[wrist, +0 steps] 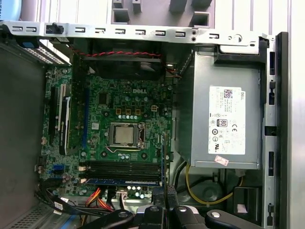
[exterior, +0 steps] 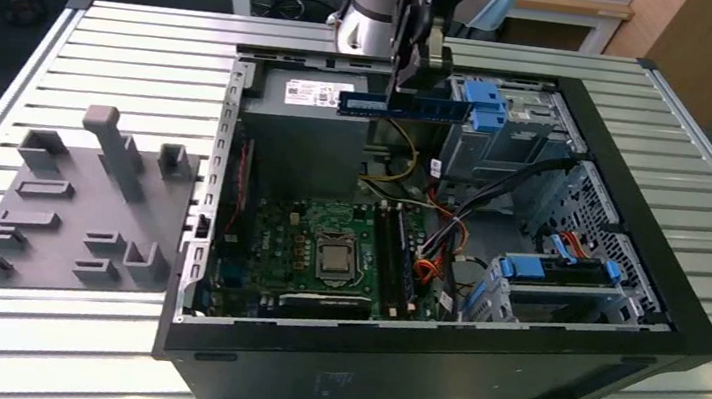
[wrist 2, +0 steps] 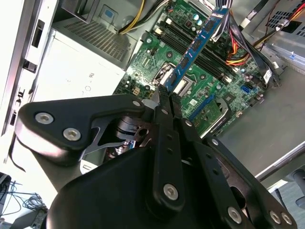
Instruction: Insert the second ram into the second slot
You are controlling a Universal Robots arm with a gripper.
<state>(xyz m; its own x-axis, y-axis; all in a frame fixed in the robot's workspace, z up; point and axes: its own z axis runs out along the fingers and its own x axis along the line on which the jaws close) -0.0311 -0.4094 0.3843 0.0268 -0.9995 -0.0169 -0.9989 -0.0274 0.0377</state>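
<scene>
The open computer case (exterior: pixel 443 381) and its motherboard (exterior: pixel 284 242) lie well below the pincer (exterior: pixel 408 87), which is clenched on the second ram (exterior: pixel 374 106). This looks like the carrying step, and seating calls for alignment over the memory slots (wrist: pixel 121 167).

Arm (exterior: pixel 366 14) drops in from the far edge in the exterior view, with the wrist aimed pretty much straight down. The pincer (exterior: pixel 413 81) hangs in mid-air. Its two slim black fingers (wrist 2: pixel 164 124) are pinched tight on the second ram (exterior: pixel 387 105), with the side linkages folded in close.
</scene>
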